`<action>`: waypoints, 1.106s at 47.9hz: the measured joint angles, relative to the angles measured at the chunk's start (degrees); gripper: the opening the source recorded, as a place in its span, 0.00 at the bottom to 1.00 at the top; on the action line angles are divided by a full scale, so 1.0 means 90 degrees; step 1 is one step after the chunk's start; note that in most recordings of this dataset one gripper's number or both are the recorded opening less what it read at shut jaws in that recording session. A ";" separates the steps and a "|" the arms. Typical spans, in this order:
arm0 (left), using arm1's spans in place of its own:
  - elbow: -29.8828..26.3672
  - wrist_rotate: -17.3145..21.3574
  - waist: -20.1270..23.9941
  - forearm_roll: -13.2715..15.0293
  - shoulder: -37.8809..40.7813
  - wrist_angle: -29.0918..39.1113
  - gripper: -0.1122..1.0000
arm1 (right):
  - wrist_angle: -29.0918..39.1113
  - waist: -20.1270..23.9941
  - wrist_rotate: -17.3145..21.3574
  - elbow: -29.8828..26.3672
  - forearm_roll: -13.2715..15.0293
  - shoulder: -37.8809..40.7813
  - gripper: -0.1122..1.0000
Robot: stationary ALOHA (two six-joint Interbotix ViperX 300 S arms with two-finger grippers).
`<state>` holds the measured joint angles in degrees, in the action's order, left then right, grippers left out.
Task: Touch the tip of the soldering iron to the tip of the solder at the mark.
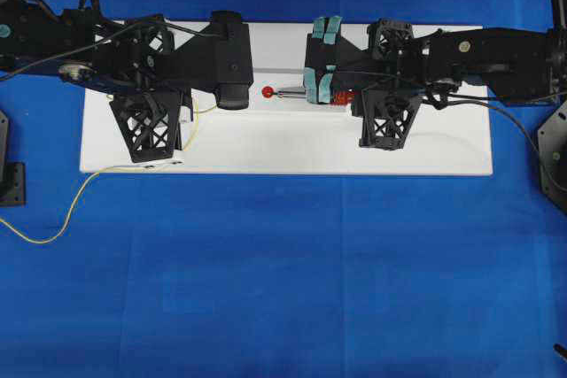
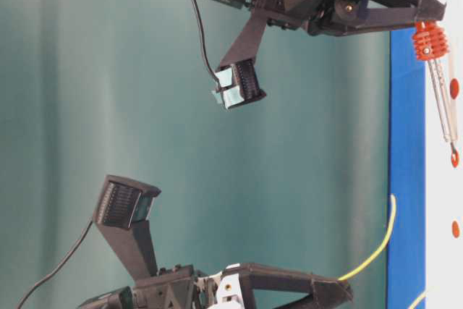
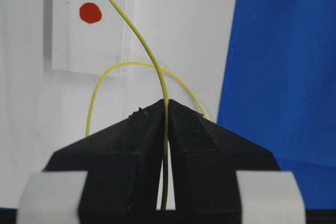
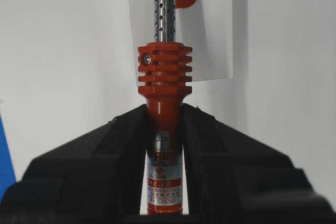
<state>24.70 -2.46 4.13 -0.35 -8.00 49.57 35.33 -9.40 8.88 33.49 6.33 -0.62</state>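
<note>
Fingers on our left gripper [image 3: 165, 129] are clamped on the floppy yellow solder [image 3: 137, 40], which droops ahead toward the red mark [image 3: 90, 12]. Right fingers [image 4: 121, 145] squeeze the stiff soldering iron [image 4: 164, 93] by its handle.

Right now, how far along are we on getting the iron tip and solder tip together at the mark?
Done: both grasps. The left gripper is shut on the solder, and the right gripper is shut on the soldering iron.
In hand: the iron's shaft already points at the red mark.
Left: the solder's tip is out of frame in the wrist view, so no contact at the mark shows yet.
</note>
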 measured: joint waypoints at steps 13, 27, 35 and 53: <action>0.0000 0.0000 0.0000 0.0000 0.0000 -0.0059 0.11 | 0.0313 -0.0010 0.0059 0.0186 0.0088 -0.0742 0.16; 0.0029 -0.0039 0.0000 0.0000 0.0000 -0.0059 0.11 | 0.0674 -0.0010 0.0264 0.0869 0.0098 -0.1709 0.16; 0.0029 -0.0049 0.0000 0.0000 0.0000 -0.0068 0.11 | 0.0908 -0.0010 0.0391 0.0938 0.0107 -0.1826 0.16; -0.0537 0.0049 -0.0010 0.0000 0.0586 -0.0371 0.11 | 0.0938 0.0000 0.0400 0.0938 0.0146 -0.1826 0.16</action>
<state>19.86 -2.02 4.04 -0.35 -2.72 46.23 43.77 -9.40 12.48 41.92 7.65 -17.05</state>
